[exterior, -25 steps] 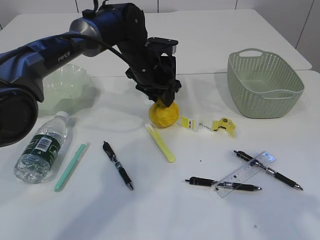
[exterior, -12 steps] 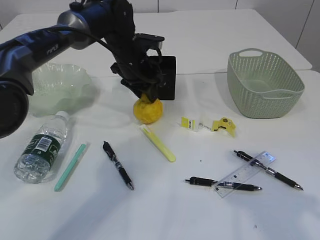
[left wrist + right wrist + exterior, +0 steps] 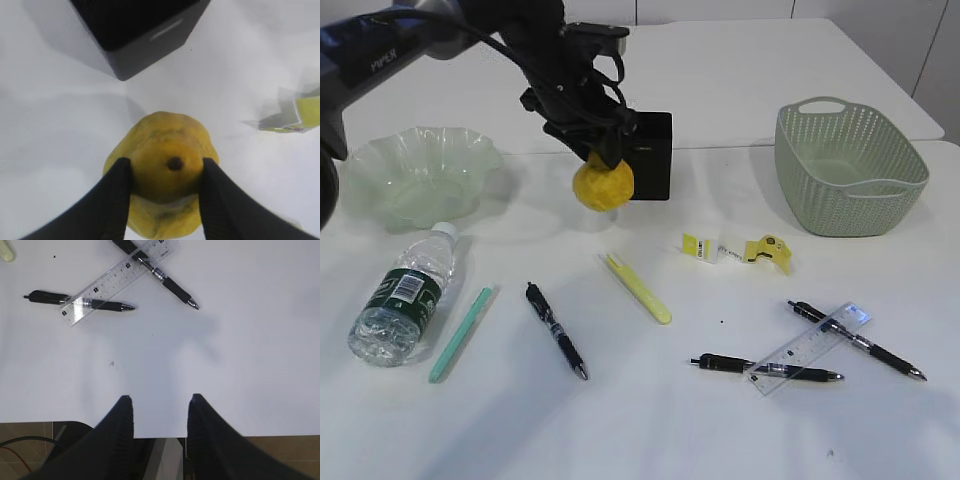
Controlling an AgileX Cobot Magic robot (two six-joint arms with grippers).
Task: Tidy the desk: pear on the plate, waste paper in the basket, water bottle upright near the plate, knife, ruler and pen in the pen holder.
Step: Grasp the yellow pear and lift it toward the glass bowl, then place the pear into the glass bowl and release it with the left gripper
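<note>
The plate (image 3: 415,180) sits at far left; the left gripper (image 3: 592,152) pinches the pear (image 3: 603,184) by its top, lifted clear of the desk (image 3: 650,420) before the pen holder (image 3: 653,160); the right gripper (image 3: 159,415) hangs spread, holding nothing, beyond 2 pens.

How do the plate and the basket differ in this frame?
The plate is shallow, translucent and wavy-rimmed; the basket is deep, opaque, perforated, with cut-out handles. The plate sits at the far left of the desk, the basket at the far right. Both are pale green and look empty.
</note>
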